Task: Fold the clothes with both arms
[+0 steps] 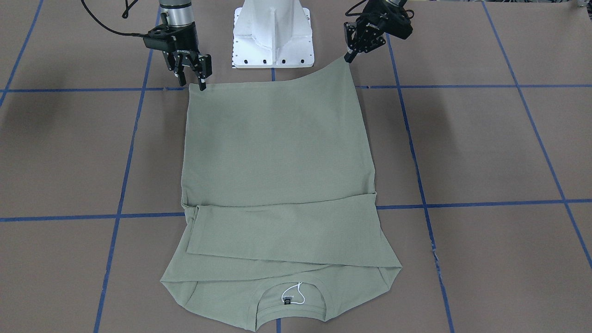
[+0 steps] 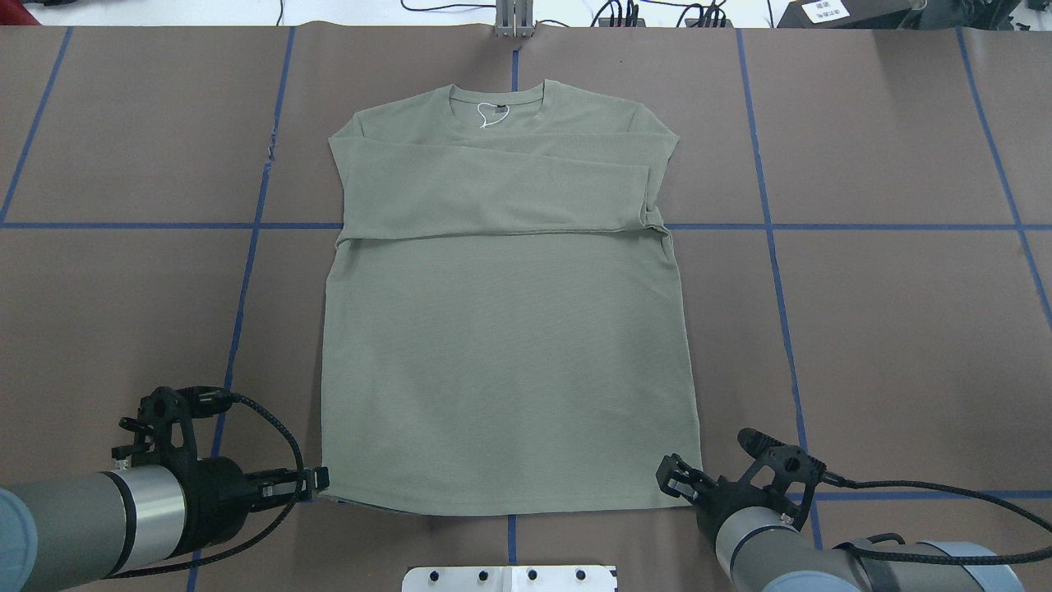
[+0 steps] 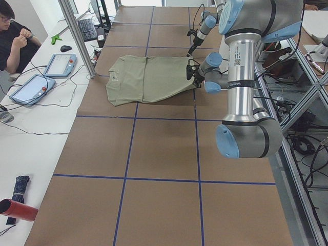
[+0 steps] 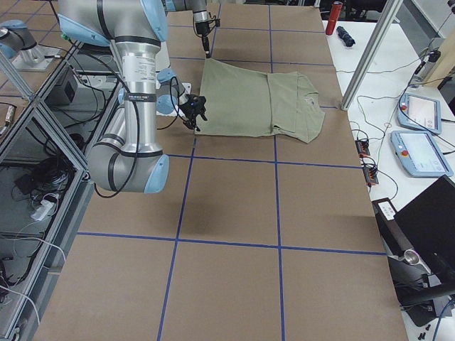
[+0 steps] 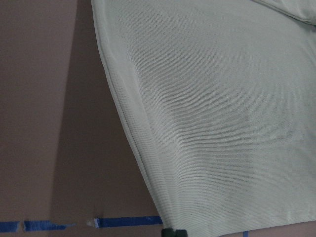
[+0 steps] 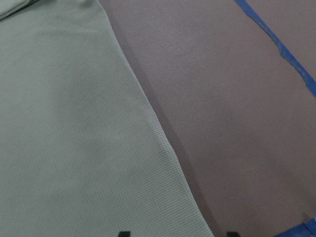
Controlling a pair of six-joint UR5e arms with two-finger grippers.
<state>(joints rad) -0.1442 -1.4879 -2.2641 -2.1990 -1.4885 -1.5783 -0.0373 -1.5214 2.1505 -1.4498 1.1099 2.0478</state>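
Looks like hem-corner pickup stage. shirt (image 1: 277,148) flat on table (image 1: 485,152), collar end far from robot, sleeves crossed over chest. left gripper (image 1: 350,56) pinched tight on its hem corner, which sits slightly raised. right gripper (image 1: 192,84) fingers spread wide, hem edge between them, nothing held. Tip: close right, then lift both level, else fold skews. Fabric is fine waffle-ish knit, soft, drapey, boxy outline.

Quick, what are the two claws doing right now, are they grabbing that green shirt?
Left claw: closed, pinching one raised hem corner of the shirt.
Right claw: open, fingers apart at the other hem corner, not gripping.
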